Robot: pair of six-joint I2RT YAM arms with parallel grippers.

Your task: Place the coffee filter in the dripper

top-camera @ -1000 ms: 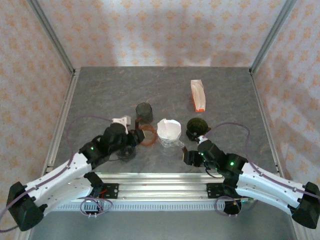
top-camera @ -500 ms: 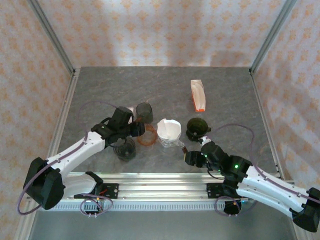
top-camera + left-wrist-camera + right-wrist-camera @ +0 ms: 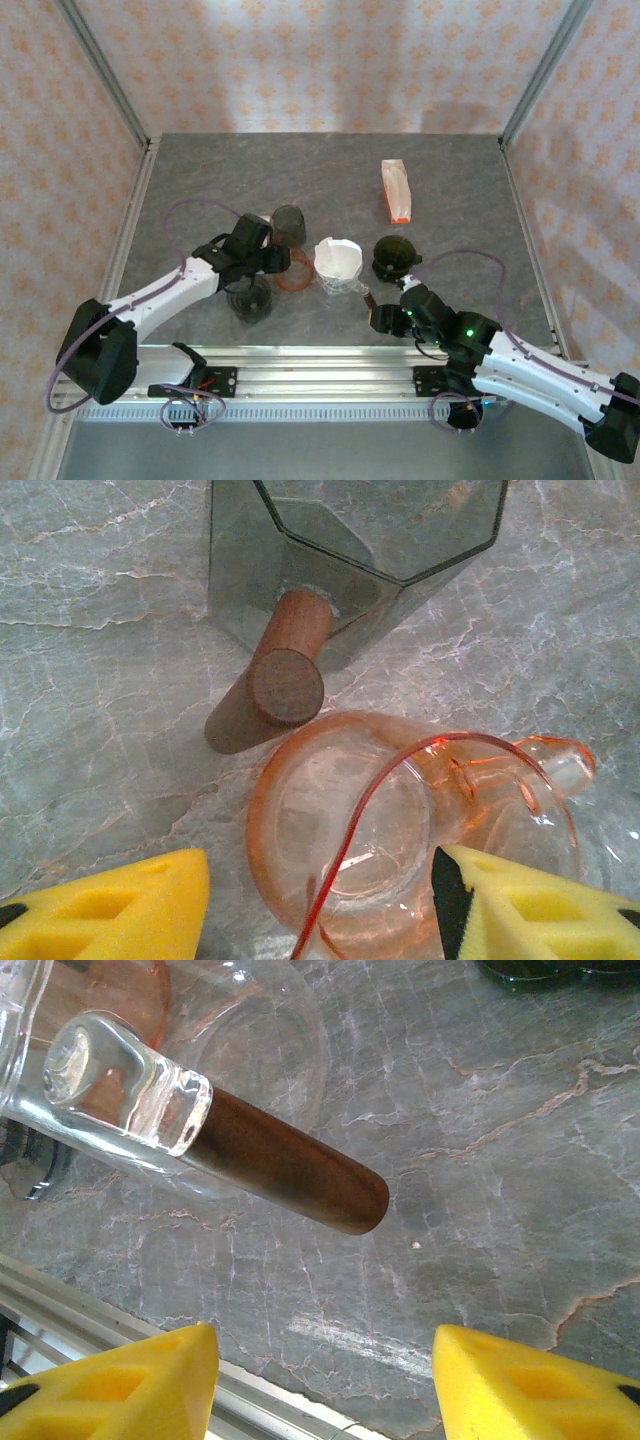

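**A:** Where's the coffee filter?

**B:** Mid-table. It's a white paper cone, mouth up, sitting in the clear glass dripper as far as the overhead view shows. An amber glass dripper is on one side and a dark green dripper on the other.

**A:** And the claws?

**B:** The left gripper has its jaws apart. Its yellow pads stand on either side of the amber dripper's near edge. Bare stone shows between one pad and the glass (the other pad overlaps the rim, and I cannot tell if it touches). The right gripper is also spread, with only table between its pads.

**A:** What's in front of it?

**B:** The clear dripper's dark wooden handle, a smooth brown rod with a rounded end, set in a thick glass collar.

**A:** Other textures?

**B:** The amber glass is thin, round and glossy, with a looped grip. Just beside it is a smoky grey dripper with flat faceted walls. Its dark wooden handle is a plain cylinder, cut flat at the end. The table is grey, marbled with pale veins.

**A:** Any writing?

**B:** There's an orange-and-white packet at the back, but its print is too small to read.
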